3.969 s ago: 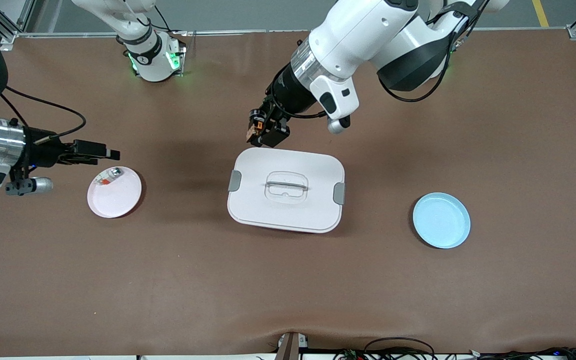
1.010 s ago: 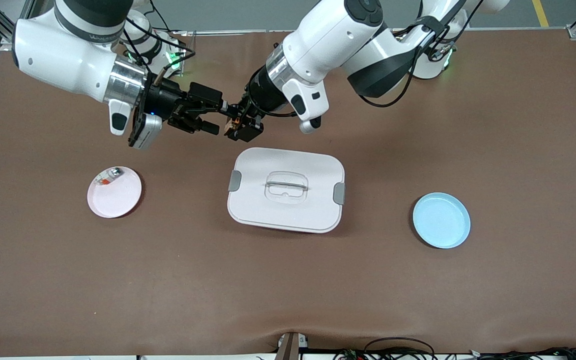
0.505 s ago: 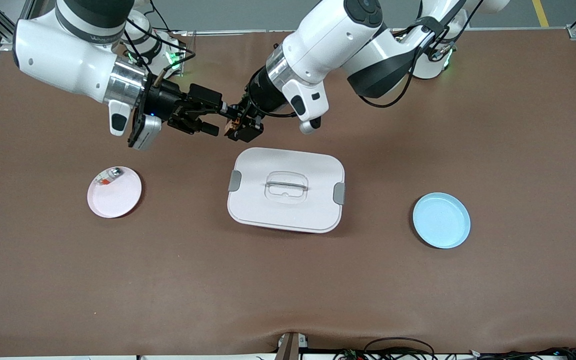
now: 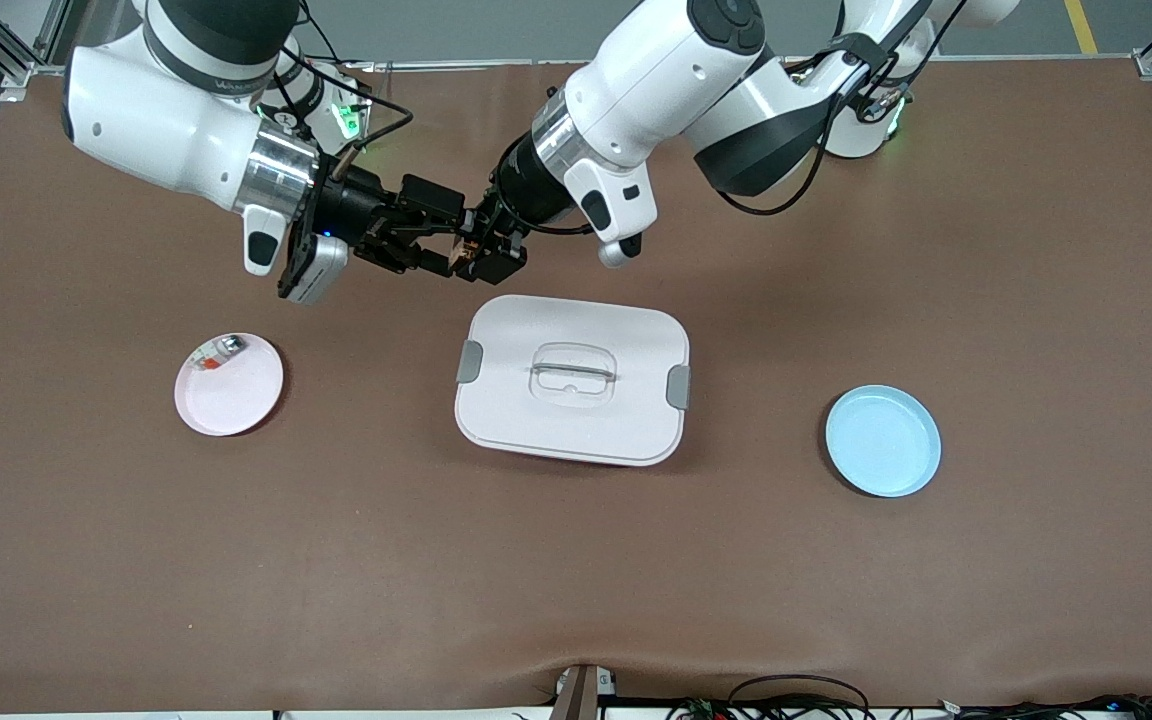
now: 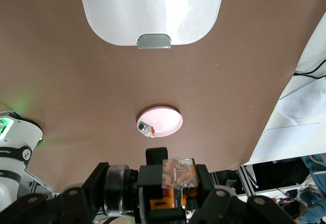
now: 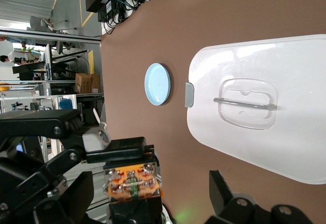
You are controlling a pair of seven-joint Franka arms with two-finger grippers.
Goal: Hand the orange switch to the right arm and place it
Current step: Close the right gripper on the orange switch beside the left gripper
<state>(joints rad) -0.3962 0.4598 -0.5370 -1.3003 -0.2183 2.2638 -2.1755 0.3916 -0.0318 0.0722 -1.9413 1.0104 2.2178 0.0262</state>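
Note:
My left gripper (image 4: 488, 256) is shut on the orange switch (image 4: 463, 251), a tiny black and orange part. It holds the switch in the air over the bare table, just past the white box's edge nearest the robot bases. My right gripper (image 4: 444, 238) is open and faces the left gripper. Its fingers (image 6: 222, 189) stand on either side of the switch (image 6: 132, 183) without closing on it. In the left wrist view the switch (image 5: 178, 174) sits clamped between the left jaws.
A white lidded box (image 4: 572, 380) sits mid-table. A pink plate (image 4: 236, 395) with a small red-white-silver piece (image 4: 217, 352) lies toward the right arm's end. An empty blue plate (image 4: 883, 441) lies toward the left arm's end.
The right arm swung from beside the pink plate to meet the left gripper. In the last half second it moved closer, so its open fingers now flank the switch.

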